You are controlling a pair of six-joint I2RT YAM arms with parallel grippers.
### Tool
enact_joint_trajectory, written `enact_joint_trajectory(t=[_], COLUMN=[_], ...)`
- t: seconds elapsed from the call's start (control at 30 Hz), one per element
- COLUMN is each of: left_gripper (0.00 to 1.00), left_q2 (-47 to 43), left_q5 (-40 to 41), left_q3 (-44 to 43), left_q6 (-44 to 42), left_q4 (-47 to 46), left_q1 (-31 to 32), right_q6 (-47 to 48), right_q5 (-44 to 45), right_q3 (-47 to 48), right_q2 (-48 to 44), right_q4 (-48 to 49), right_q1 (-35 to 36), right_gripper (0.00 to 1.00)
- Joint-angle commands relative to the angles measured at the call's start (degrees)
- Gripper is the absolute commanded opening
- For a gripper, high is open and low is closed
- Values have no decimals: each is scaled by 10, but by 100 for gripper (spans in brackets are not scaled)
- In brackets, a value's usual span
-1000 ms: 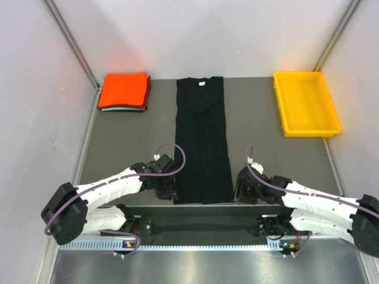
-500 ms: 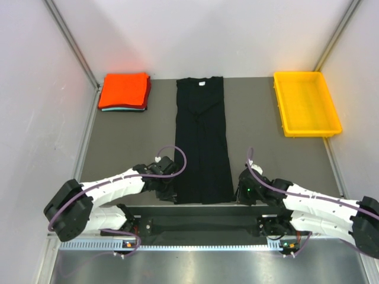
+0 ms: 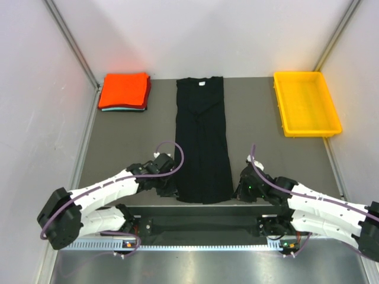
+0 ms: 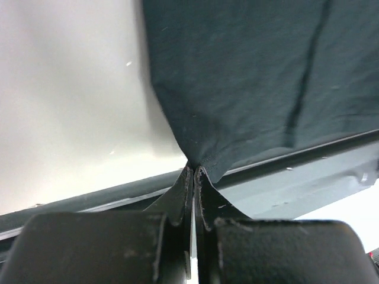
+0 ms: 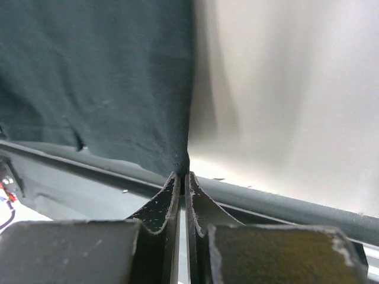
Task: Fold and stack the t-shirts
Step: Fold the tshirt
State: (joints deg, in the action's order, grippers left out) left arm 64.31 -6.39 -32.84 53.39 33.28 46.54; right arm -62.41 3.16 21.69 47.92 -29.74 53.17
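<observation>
Hands pinch both near corners of the black t-shirt (image 3: 201, 142)

At the shirt's near left corner the left hand (image 3: 175, 191) is clenched on the cloth. In the left wrist view its two fingers (image 4: 183, 192) press together, and a peak of dark fabric is drawn up between their tips. The right hand (image 3: 237, 190) grasps the near right corner in the same way. The right wrist view shows its fingers (image 5: 170, 198) closed flat on a small tuck of the hem.

The black t-shirt lies in the middle of the bench (image 3: 130, 148), folded lengthwise into a narrow strip that runs from the near edge towards the far side. Its collar points away from the arms, and a small white neck label (image 3: 201, 83) shows at that far end. A soft crease runs down the middle of the strip. The near hem sits just beside the dark rail (image 3: 201, 208) along the front of the bench.

Both arms lie low and reach in from either side, with their elbows turned outward.

At the far left corner a folded orange-red t-shirt (image 3: 124, 90) tops a small stack. The edge of a teal t-shirt (image 3: 121, 109) peeks out beneath it on the near side. A yellow tray (image 3: 308, 133) sits at the far right corner, well apart from the black shirt.
</observation>
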Motion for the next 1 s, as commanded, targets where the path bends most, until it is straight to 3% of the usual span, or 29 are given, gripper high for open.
enact_joint_trajectory(t=[0.0, 0.27, 0.43, 0.7, 0.97], left_gripper=[0, 0, 0, 0, 0], left_q2=[-9, 26, 69, 273, 430], left_q5=[22, 12, -27, -107, -72], left_q3=[-42, -71, -122, -326, -536], left_q6=[-2, -19, -57, -137, -165], left_q4=[13, -2, -39, -50, -1], left_q1=[-2, -40, -125, -232, -286], right_q6=[27, 62, 170, 355, 422], right_q5=[27, 60, 55, -55, -110], right_q3=[64, 122, 184, 330, 516], right_q2=[8, 37, 100, 259, 443], right_q4=[-21, -23, 5, 57, 48], right_q1=[-4, -14, -48, -197, -274], right_gripper=[0, 0, 0, 0, 0])
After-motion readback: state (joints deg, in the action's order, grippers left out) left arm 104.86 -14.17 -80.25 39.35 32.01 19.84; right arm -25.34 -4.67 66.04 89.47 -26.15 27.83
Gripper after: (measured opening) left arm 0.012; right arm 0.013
